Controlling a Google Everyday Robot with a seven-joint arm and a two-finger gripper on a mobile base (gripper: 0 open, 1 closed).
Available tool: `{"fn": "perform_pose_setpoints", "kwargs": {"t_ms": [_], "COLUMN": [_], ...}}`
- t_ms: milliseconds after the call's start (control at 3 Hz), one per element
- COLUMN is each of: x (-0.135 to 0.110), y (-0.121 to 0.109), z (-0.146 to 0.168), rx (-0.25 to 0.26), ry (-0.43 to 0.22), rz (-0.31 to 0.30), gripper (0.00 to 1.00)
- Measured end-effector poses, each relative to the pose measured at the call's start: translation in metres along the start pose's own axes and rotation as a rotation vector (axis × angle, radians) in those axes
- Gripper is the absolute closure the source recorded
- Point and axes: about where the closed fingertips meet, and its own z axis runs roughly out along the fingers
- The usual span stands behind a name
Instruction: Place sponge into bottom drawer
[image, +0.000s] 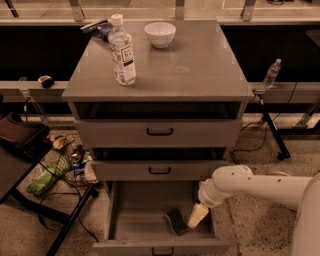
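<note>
The sponge (176, 221), dark green with a yellow edge, lies on the floor of the bottom drawer (132, 220), right of its middle. The bottom drawer is pulled out wide, and its front with the small black handle is at the lower edge of the view. My gripper (198, 216) hangs inside the drawer just right of the sponge, slightly apart from it, empty and open. My white arm (255, 186) reaches in from the right.
The two upper grey drawers (160, 132) (160, 170) are partly open. On the cabinet top (190, 70) stand a water bottle (123, 50) and a white bowl (160, 34). Bags and clutter (55, 170) lie on the floor at the left, by a dark stand (20, 145).
</note>
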Motion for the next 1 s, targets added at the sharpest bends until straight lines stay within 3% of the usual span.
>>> {"fn": "perform_pose_setpoints", "kwargs": {"t_ms": [333, 667, 1000], "x": [-0.04, -0.044, -0.005], "y": [-0.006, 0.034, 0.1], "z": [-0.044, -0.118, -0.173], "rx": [0.153, 0.271, 0.313], "ry": [0.033, 0.031, 0.032], "rz": [-0.141, -0.176, 0.002], "gripper": [0.0, 0.0, 0.0]}}
